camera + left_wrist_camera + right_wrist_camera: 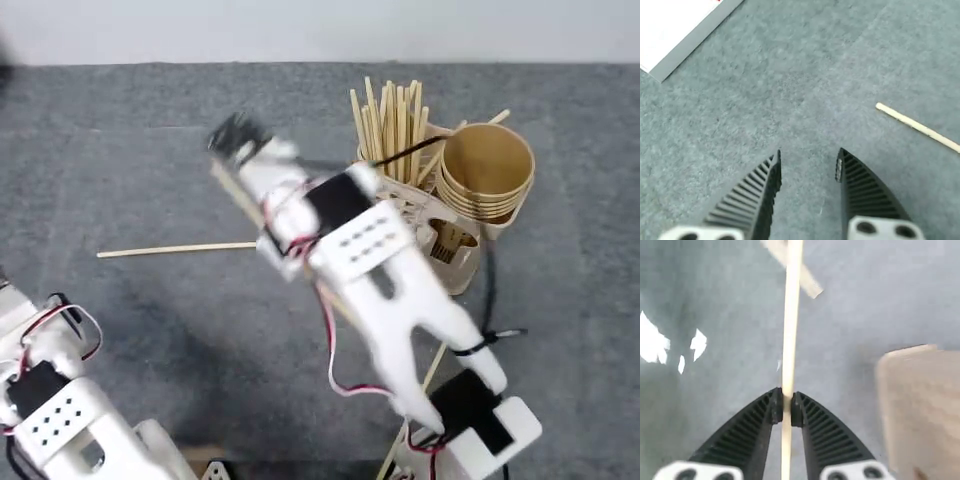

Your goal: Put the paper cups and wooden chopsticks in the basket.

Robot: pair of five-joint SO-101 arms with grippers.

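My right gripper [786,407] is shut on a wooden chopstick [791,315] and holds it above the grey carpet. From above, the right gripper [233,137] is left of the basket [452,262], and the held chopstick [238,196] runs under the arm towards the front edge. The basket holds a bundle of upright chopsticks [395,120] and stacked paper cups [487,170]. One loose chopstick [180,249] lies flat on the carpet to the left. My left gripper [807,167] stands open over bare carpet, a little short of the loose chopstick [917,127].
The left arm [50,400] sits at the front left corner. A white board [685,25] lies on the carpet beyond the left gripper. A blurred pale basket side [920,405] is close beside the right gripper. A black cable [492,290] trails by the basket.
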